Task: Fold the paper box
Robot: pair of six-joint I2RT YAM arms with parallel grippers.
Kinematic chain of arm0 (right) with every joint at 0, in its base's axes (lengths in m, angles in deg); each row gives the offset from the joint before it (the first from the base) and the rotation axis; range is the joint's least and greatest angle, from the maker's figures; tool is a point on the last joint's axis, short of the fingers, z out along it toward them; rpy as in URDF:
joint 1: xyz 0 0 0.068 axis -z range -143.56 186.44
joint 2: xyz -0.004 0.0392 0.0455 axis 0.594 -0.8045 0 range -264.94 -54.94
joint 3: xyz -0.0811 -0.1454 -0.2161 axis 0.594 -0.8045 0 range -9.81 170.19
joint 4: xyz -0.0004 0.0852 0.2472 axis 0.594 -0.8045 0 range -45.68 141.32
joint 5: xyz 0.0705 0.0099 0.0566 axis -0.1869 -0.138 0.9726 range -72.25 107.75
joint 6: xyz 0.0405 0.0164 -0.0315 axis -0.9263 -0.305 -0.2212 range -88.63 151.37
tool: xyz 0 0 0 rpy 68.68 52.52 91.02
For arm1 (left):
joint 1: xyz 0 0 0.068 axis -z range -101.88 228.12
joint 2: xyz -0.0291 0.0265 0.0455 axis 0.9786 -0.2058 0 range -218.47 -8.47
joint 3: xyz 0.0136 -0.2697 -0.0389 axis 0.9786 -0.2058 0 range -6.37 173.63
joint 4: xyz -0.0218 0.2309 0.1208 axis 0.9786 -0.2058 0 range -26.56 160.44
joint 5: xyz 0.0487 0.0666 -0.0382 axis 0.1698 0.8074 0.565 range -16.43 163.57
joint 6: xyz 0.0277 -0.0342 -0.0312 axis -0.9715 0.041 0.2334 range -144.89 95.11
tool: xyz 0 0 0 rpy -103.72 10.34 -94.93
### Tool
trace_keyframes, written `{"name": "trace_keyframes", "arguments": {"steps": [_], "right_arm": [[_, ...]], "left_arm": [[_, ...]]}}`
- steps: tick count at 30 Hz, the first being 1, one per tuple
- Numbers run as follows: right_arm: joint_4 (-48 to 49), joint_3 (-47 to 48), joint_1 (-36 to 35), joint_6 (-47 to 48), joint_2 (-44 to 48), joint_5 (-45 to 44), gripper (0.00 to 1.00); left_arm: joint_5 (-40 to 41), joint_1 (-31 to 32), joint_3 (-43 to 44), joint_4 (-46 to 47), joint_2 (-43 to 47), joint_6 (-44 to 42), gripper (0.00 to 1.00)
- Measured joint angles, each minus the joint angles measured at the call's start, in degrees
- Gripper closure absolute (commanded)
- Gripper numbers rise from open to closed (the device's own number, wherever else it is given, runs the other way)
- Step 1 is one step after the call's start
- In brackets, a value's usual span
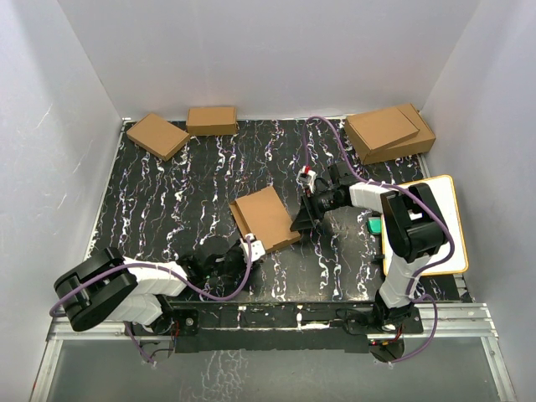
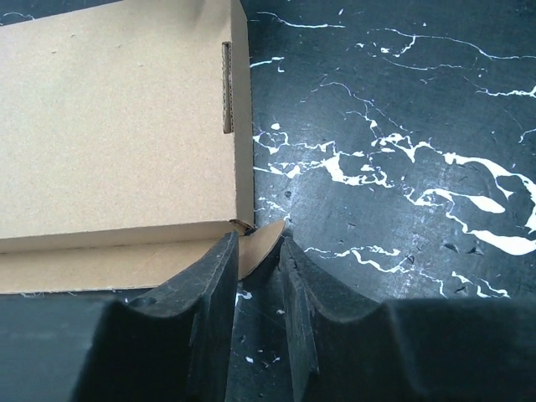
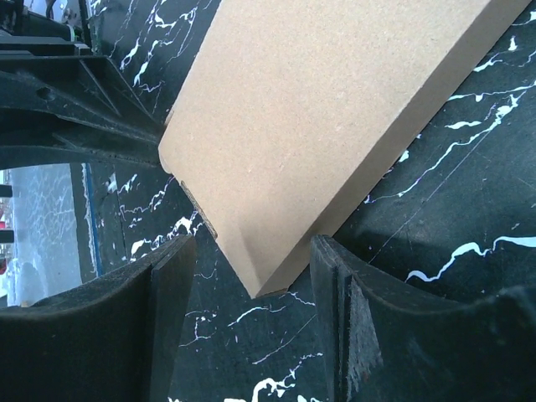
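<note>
Your paper box (image 1: 266, 216) lies closed, flat, at table (image 1: 167, 193) centre. Your left gripper (image 1: 250, 247), table's near side: narrowly parted, corner tab (image 2: 261, 243) between jaws. Right gripper (image 1: 299, 221), table's right half: spread astride box corner.

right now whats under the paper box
The paper box lies on the black marbled mat; a cardboard tab pokes out at one corner. Anything beneath is covered.
</note>
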Motion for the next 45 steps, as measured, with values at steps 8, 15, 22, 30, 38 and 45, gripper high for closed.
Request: {"name": "trace_keyframes", "arguments": {"steps": [8, 15, 22, 30, 38, 45], "right_arm": [[0.07, 0.13, 0.02, -0.55, -0.26, -0.02, 0.36], [4.07, 0.11, 0.26, -6.01, -0.44, 0.0, 0.35], [6.47, 0.11, 0.72, -10.16, -1.75, -0.83, 0.36], [7.56, 0.0, 0.72, -12.39, -2.01, -2.21, 0.39], [8.52, -0.44, 0.72, -13.88, -2.54, -4.79, 0.43], [8.52, -0.44, 0.7, -14.67, -2.89, -6.91, 0.54]], "left_arm": [[0.37, 0.0, 0.0, 0.7, -0.07, 0.11, 0.9], [0.35, 0.0, 0.0, 1.03, -0.46, 0.13, 0.96], [0.35, 0.0, 0.0, 1.55, -0.63, 0.48, 1.0], [0.37, 0.0, 0.0, 1.62, -0.63, 0.81, 1.0], [0.42, 0.0, -0.17, 2.05, -0.63, 1.66, 1.0], [0.81, 0.0, -0.68, 2.75, -0.55, 2.54, 1.0]]}}
